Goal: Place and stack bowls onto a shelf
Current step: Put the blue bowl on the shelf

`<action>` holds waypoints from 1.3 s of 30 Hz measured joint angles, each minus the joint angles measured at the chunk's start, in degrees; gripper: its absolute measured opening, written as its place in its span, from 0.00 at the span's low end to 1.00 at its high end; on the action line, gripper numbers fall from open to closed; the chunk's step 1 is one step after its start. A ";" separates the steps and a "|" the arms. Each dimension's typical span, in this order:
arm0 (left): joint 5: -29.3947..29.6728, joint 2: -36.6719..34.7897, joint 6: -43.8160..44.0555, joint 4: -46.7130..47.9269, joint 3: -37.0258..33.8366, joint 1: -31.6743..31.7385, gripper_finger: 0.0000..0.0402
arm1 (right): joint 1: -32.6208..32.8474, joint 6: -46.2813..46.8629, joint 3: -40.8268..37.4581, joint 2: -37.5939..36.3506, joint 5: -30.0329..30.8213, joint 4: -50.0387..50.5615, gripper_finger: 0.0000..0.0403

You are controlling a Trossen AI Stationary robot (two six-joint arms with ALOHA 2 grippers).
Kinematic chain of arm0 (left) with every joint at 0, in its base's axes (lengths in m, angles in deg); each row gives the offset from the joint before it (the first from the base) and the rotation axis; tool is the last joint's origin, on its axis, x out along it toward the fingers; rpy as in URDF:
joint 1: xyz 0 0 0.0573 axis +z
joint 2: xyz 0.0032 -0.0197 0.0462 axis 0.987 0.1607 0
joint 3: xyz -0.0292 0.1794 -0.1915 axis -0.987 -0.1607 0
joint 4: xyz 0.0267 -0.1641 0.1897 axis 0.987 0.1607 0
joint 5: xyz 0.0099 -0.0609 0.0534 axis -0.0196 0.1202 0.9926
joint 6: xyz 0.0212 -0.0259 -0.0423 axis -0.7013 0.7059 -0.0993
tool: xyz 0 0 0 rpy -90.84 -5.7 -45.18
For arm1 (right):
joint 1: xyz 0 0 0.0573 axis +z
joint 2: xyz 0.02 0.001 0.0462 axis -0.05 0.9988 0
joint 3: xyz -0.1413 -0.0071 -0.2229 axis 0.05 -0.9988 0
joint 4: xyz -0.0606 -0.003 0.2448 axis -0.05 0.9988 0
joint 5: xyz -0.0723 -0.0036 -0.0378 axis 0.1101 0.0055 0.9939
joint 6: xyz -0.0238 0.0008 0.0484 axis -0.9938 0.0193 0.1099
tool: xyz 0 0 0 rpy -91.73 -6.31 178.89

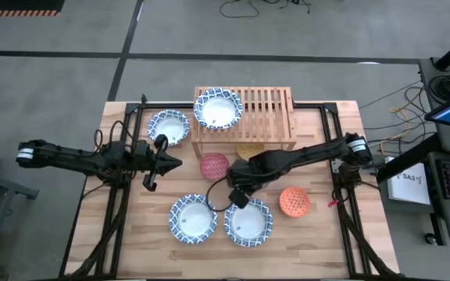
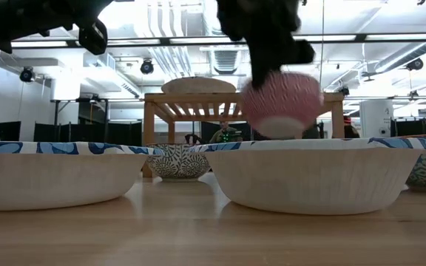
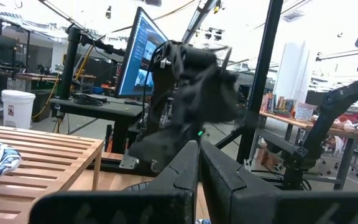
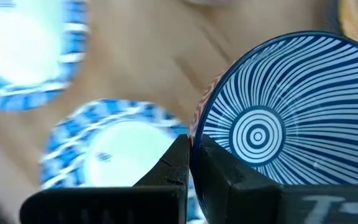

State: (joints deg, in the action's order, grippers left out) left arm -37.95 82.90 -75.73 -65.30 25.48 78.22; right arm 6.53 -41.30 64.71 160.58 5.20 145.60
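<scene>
Pink bowl point(image 2: 282, 102) hung above the bench point(image 1: 147, 234), its rim pinched by the right tool point(image 4: 189, 163); left tool point(image 3: 199, 163) hovered clenched.

Legible text "SA3" on the white sign at right

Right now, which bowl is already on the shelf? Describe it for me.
Find the light wooden slatted shelf at the table's far edge. On its top, at the left end, sits a blue-and-white bowl with a white centre. It is the only bowl on the slats; its lookalike neighbour rests on the table beside the shelf.
</scene>
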 joint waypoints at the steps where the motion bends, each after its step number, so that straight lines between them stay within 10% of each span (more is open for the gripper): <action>1: 0.01 0.02 0.00 0.00 0.00 0.00 0.00 | 0.27 -0.97 1.74 0.00 0.08 0.17 0.03; 19: 0.00 0.04 -0.02 0.52 0.00 -0.01 0.00 | -4.22 -9.96 31.43 -0.20 22.30 25.51 0.03; 39: 0.01 0.04 0.00 0.49 0.00 -0.02 0.00 | -26.00 -30.42 27.10 -0.16 17.33 26.27 0.03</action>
State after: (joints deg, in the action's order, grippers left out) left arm -37.95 82.95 -75.73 -64.81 25.48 78.21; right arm -19.47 -71.72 91.81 160.41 22.53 171.87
